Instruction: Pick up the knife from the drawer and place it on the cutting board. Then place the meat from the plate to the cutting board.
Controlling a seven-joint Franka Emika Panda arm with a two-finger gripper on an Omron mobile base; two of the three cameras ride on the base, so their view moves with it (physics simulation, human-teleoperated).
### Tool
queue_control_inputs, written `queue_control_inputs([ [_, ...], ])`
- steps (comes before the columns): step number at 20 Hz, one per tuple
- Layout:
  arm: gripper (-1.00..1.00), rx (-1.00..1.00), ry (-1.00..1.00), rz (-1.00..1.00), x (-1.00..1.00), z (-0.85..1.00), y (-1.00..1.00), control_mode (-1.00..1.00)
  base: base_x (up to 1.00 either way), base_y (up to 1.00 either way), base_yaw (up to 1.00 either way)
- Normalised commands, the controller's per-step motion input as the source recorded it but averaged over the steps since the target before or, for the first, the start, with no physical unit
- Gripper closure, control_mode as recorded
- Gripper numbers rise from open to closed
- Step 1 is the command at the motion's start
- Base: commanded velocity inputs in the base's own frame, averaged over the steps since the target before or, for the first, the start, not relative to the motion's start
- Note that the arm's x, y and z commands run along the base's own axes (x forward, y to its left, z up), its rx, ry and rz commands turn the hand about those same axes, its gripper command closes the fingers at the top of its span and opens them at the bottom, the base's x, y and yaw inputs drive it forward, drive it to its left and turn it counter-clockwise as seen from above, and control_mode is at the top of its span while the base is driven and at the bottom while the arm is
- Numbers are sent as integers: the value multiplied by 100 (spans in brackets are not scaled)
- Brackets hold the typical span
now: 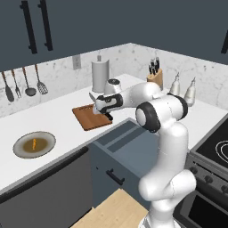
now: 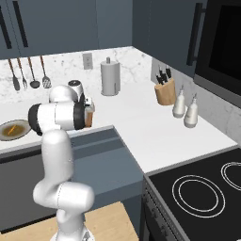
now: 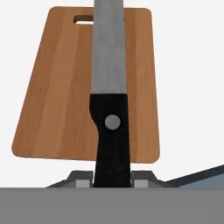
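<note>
My gripper is shut on the black handle of the knife, whose grey blade points out over the reddish-brown cutting board. From the left base view the gripper hovers just above the board's near right part, the blade of the knife tilted up. The slate-blue drawer stands pulled out below the counter edge, under the arm. At the left on the counter, the plate carries the orange-brown meat. The plate and meat also sit left of the arm.
A paper towel holder stands behind the board, a tan knife block and two bottles further right. Utensils hang on the wall. The stove lies to the right.
</note>
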Motion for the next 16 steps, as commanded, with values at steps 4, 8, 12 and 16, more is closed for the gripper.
queue_control_inputs([
  [4,100,0,6,0,53,-15,9,-100,0,0,0],
  [8,-100,0,4,0,33,-19,4,-100,0,0,0],
  [12,-100,0,0,0,7,-13,1,-100,0,0,0],
  [16,-100,0,0,0,-3,0,0,-100,0,0,0],
])
